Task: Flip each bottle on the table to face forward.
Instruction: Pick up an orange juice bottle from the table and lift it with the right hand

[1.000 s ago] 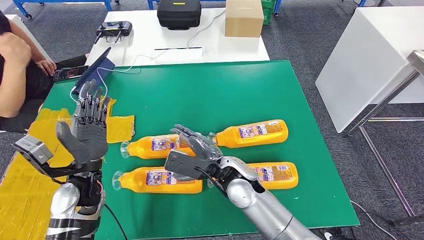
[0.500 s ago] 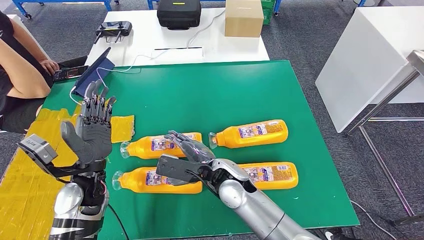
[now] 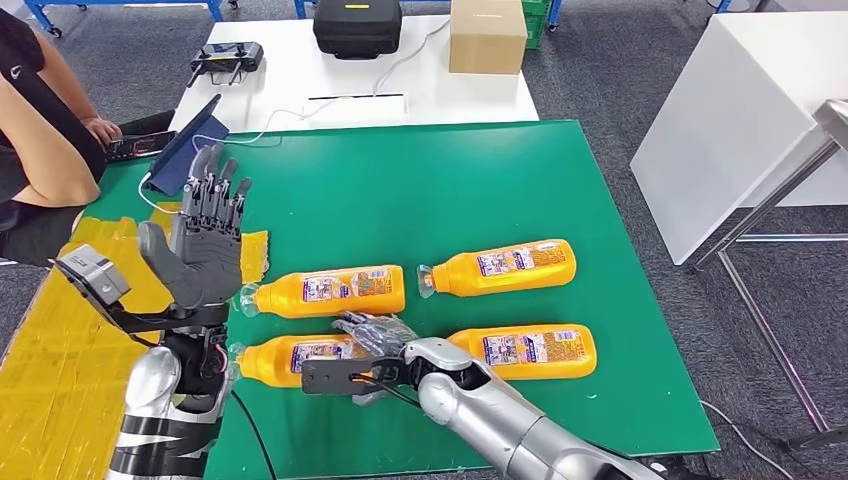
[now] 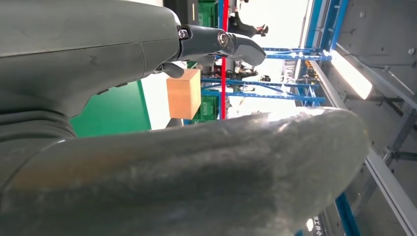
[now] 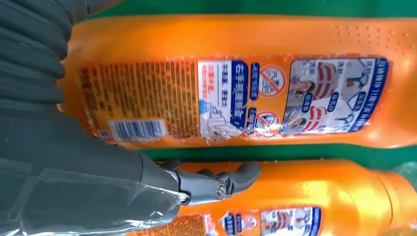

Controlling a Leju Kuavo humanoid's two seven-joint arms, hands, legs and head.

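Four orange bottles are laid on their sides on the green bench (image 3: 560,180), in two rows. The right hand (image 3: 372,345) is lowered over the near-left bottle (image 3: 300,360), its fingers (image 5: 216,183) draped across the bottle's body; no grip is closed. The back label with barcode is seen on the near-left bottle (image 5: 231,93) in the right wrist view, so turning is judged to be needed. For a clean flip, the bottle is best grasped at mid-body and rolled about its long axis, the neighbour being left undisturbed. The left hand (image 3: 205,240) is raised upright beside the bench, palm open, fingers extended, nothing held.
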